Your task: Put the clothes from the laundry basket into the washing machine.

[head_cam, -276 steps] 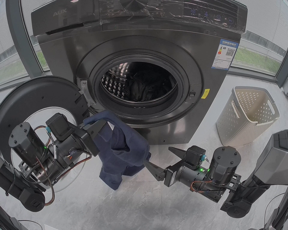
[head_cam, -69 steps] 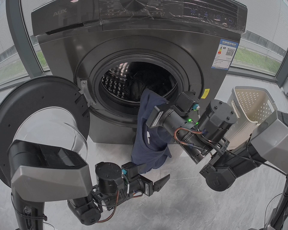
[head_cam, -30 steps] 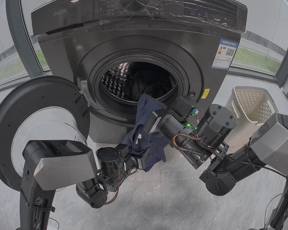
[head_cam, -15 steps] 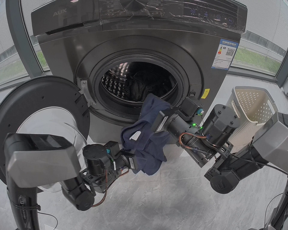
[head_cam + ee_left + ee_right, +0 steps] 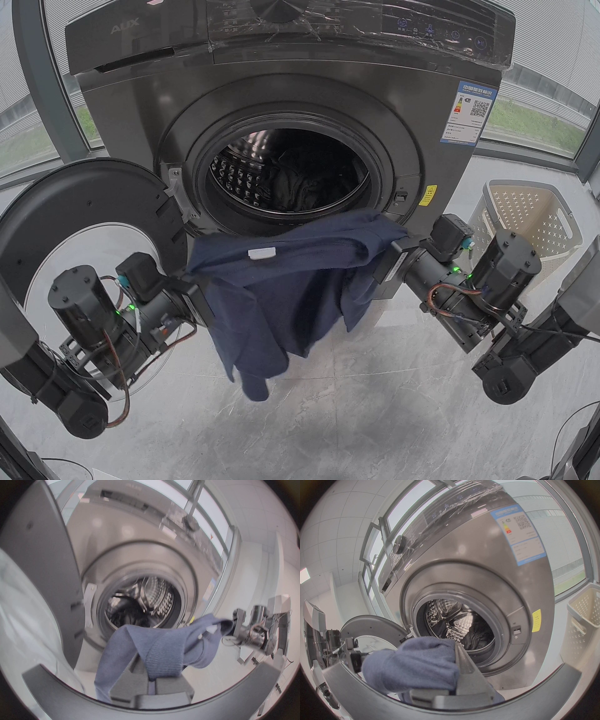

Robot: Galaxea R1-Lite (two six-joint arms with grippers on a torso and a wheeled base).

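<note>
Spreading navy garment (image 5: 287, 281): bunched before, now stretched between left gripper (image 5: 200, 295), right gripper (image 5: 385, 251), both clamped; drum (image 5: 237, 175) next.

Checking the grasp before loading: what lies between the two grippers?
A navy garment, held stretched between the left gripper and the right gripper, seen in the head view.

The head camera looks down at the dark grey front-loading washing machine (image 5: 125, 112), twelve o'clock. Wrist cameras face it closely from eight and four o'clock; all share its round drum opening (image 5: 290, 169).
</note>
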